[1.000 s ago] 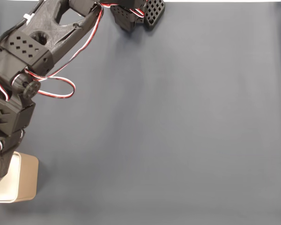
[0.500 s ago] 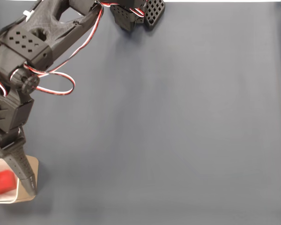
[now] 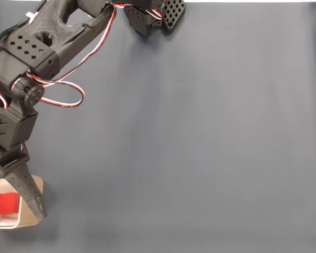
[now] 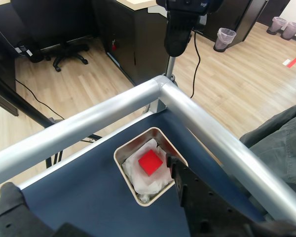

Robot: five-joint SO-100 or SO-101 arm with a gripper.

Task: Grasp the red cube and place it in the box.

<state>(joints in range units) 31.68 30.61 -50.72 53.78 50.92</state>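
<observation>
Placing done: red cube (image 4: 150, 162) sits in box (image 4: 122, 149), gripper (image 4: 93, 190) spread wide, empty; next, lift clear.

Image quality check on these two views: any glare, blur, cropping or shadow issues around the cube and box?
Fixed view: even, soft light, sharp, faint shadow right of the box, which the left edge crops; the red cube is crisp. Wrist view: bright streaks of glare on the metal rail; cube and box are sharp, the near gripper finger is dark and slightly soft.
</observation>
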